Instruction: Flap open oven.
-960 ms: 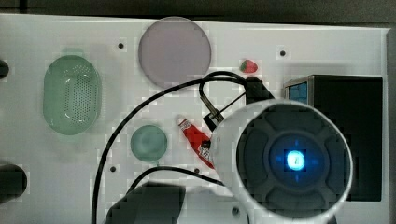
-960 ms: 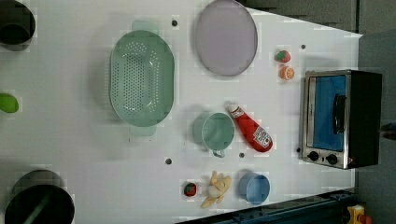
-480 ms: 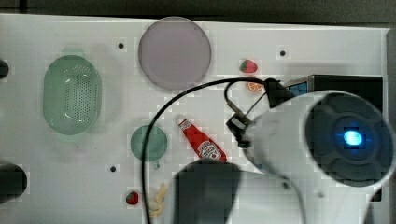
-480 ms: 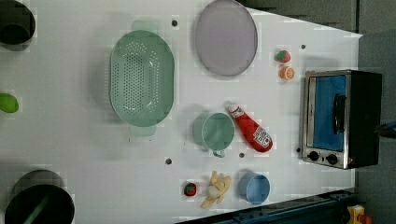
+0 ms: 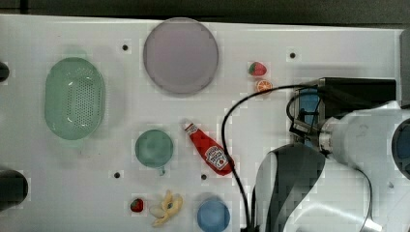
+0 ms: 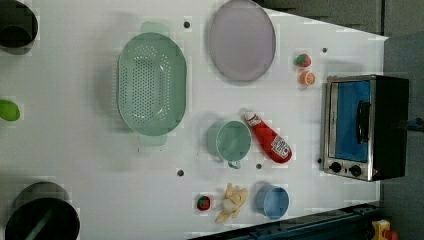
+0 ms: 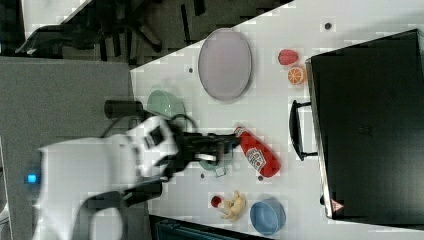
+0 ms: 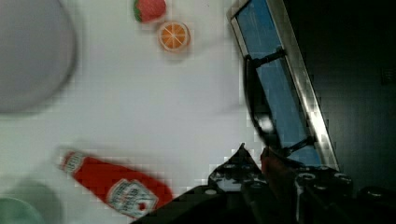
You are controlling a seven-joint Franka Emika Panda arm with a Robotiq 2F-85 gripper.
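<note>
While its blue glass door stands closed, the oven [image 6: 366,126] sits at the left view's right table edge.
No brand reads on it; a red warning triangle [image 7: 336,205] marks its top. The arm [image 5: 358,145] covers much of it from above. The gripper [image 8: 261,179], fingers narrowly parted and empty, hangs near the handle [image 8: 259,109]. The ketchup bottle [image 6: 268,138] label is illegible.
</note>
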